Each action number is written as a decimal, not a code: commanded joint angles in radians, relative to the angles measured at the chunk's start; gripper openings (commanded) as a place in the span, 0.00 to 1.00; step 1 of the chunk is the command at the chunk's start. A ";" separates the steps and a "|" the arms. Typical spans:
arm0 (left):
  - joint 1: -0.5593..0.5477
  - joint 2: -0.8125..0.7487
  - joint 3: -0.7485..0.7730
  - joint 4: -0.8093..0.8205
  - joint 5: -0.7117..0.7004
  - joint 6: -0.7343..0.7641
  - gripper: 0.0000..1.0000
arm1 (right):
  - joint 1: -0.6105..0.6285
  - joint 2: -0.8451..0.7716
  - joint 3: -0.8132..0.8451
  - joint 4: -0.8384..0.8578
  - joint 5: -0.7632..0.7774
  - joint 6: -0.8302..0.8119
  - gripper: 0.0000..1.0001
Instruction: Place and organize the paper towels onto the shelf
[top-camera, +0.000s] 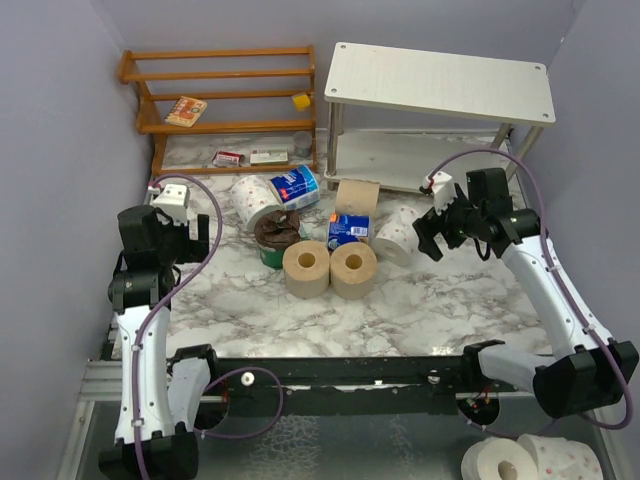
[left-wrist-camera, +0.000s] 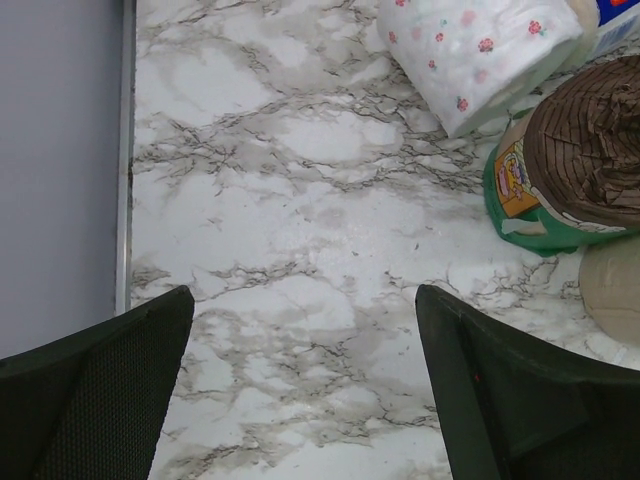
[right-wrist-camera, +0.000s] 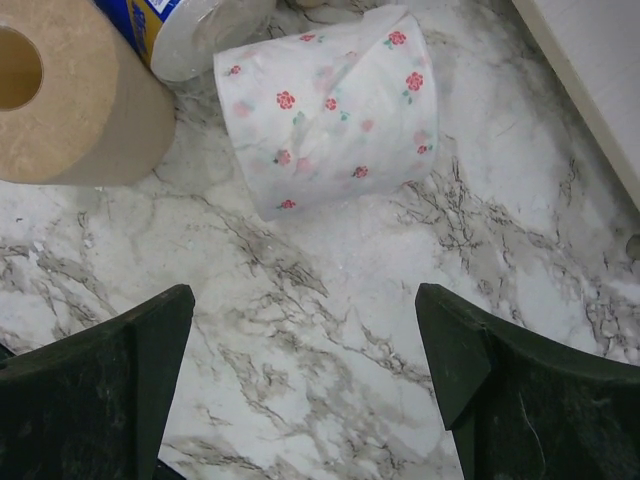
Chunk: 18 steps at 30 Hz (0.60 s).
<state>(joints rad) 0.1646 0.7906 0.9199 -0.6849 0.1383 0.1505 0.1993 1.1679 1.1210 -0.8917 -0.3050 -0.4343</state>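
Note:
The white two-tier shelf (top-camera: 440, 80) stands at the back right, with nothing on it that I can see. Paper towels lie on the marble table: two tan rolls (top-camera: 306, 268) (top-camera: 353, 270) side by side, a third tan roll (top-camera: 358, 196) behind them, two blue-wrapped rolls (top-camera: 297, 187) (top-camera: 349, 229), and two white pink-dotted rolls (top-camera: 255, 198) (top-camera: 397, 235). My right gripper (top-camera: 432, 238) is open and empty just right of a dotted roll (right-wrist-camera: 330, 110), its jaws (right-wrist-camera: 303, 295) over bare table. My left gripper (top-camera: 198, 235) is open and empty (left-wrist-camera: 303, 300), left of the other dotted roll (left-wrist-camera: 480, 50).
A green and brown round object stands among the rolls and shows in the left wrist view (left-wrist-camera: 570, 170). An orange-brown wooden rack (top-camera: 225, 95) with small items stands at the back left. Two more white rolls (top-camera: 520, 458) lie below the table's near right corner.

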 joint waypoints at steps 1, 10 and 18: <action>0.021 -0.086 -0.016 0.040 -0.029 -0.019 0.96 | 0.043 -0.028 -0.053 0.059 0.050 -0.076 0.94; 0.058 -0.042 -0.021 0.046 -0.042 -0.023 0.97 | 0.301 -0.028 -0.155 0.194 0.283 0.009 0.94; 0.074 -0.030 -0.022 0.046 -0.045 -0.027 0.98 | 0.348 -0.009 -0.211 0.357 0.421 0.019 0.91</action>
<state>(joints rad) 0.2241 0.7788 0.8932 -0.6605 0.1131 0.1360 0.5446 1.1374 0.9367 -0.6739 -0.0040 -0.4362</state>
